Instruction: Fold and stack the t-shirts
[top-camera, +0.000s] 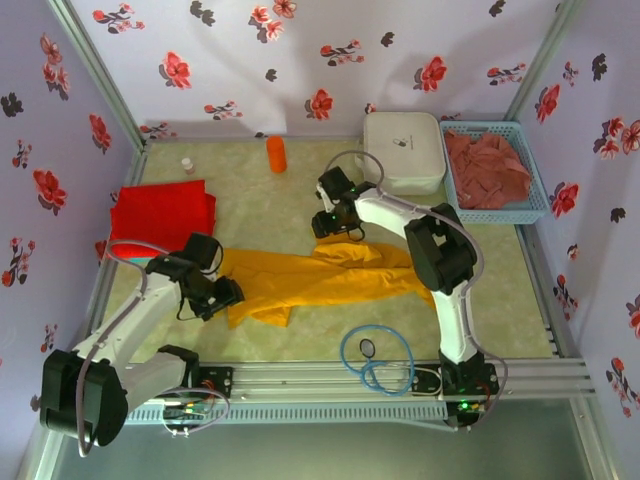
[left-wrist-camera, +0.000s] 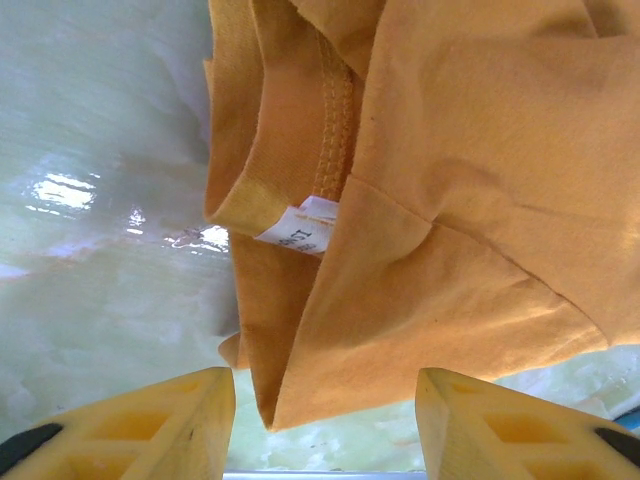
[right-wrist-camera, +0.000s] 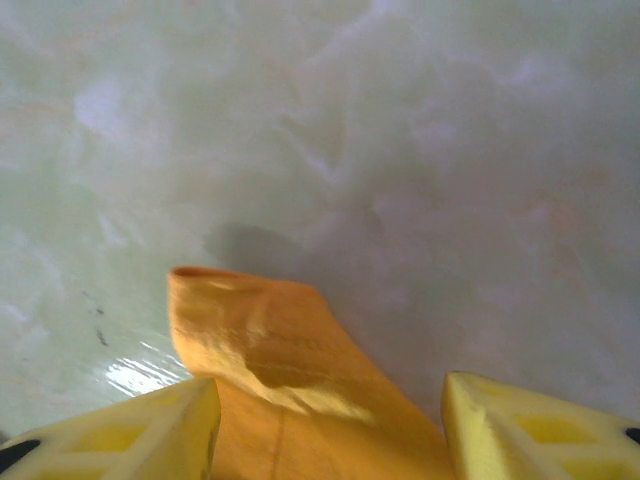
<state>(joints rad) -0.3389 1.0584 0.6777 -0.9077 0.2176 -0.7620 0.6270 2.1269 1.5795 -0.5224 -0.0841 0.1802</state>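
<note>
While golden-yellow t-shirt (top-camera: 330, 281) lies stretched, left hand (top-camera: 230, 293), right hand (top-camera: 334, 229), both parted.

Bright, even light; glare on table (left-wrist-camera: 60, 190); right-wrist view soft.

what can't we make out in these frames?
- Left wrist: print on the yellow t-shirt's label, too small and blurred.
- Right wrist: the shirt's end inside the right gripper, cut off by the bottom edge.
- Top: pink t-shirt's shape, bunched in the basket.
</note>
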